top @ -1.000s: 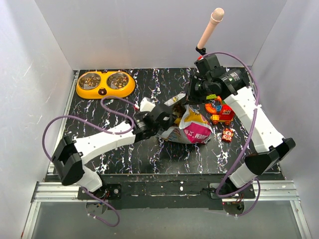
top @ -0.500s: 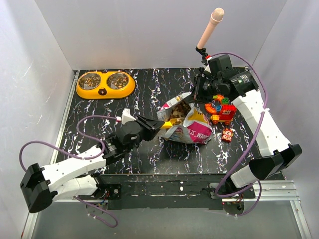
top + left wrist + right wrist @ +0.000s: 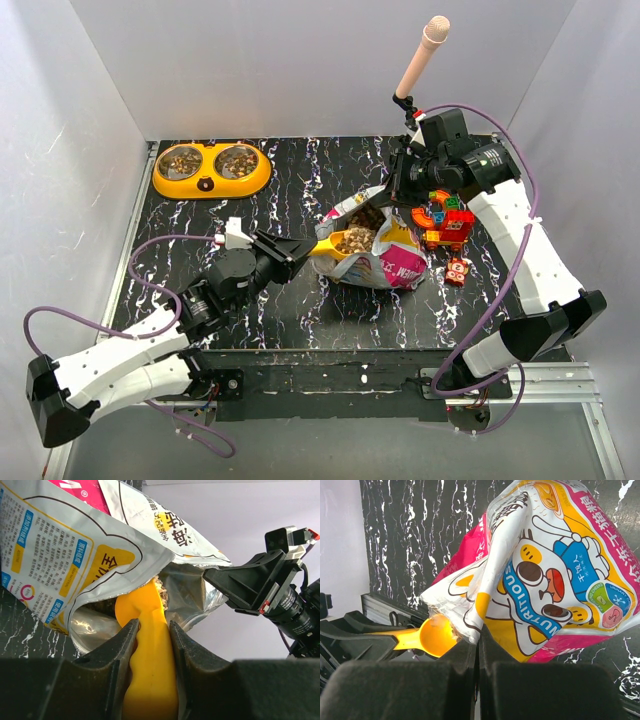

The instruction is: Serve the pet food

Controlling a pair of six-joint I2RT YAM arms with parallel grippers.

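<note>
My left gripper (image 3: 303,250) is shut on the handle of a yellow scoop (image 3: 335,250), whose cup sits at the bag's mouth heaped with pet food (image 3: 352,241). In the left wrist view the handle (image 3: 150,655) is squeezed between both fingers (image 3: 117,650), with kibble (image 3: 161,586) just inside the foil opening. The printed bag (image 3: 392,262) lies mid-table. My right gripper (image 3: 390,192) is shut on its top edge and holds the mouth up. In the right wrist view that gripper (image 3: 479,639) pinches the bag (image 3: 545,580), with the scoop (image 3: 436,636) to its left.
A yellow double bowl (image 3: 257,183) stands at the back left with kibble in both wells. Colourful toy bricks (image 3: 445,222) lie right of the bag, under the right arm. A pink-tipped rod (image 3: 422,55) rises above the right wrist. White walls close in three sides.
My left arm has drawn back toward the near left, pulling the loaded scoop out to the bag's mouth. The right gripper shifted slightly right, still holding the bag's edge.
</note>
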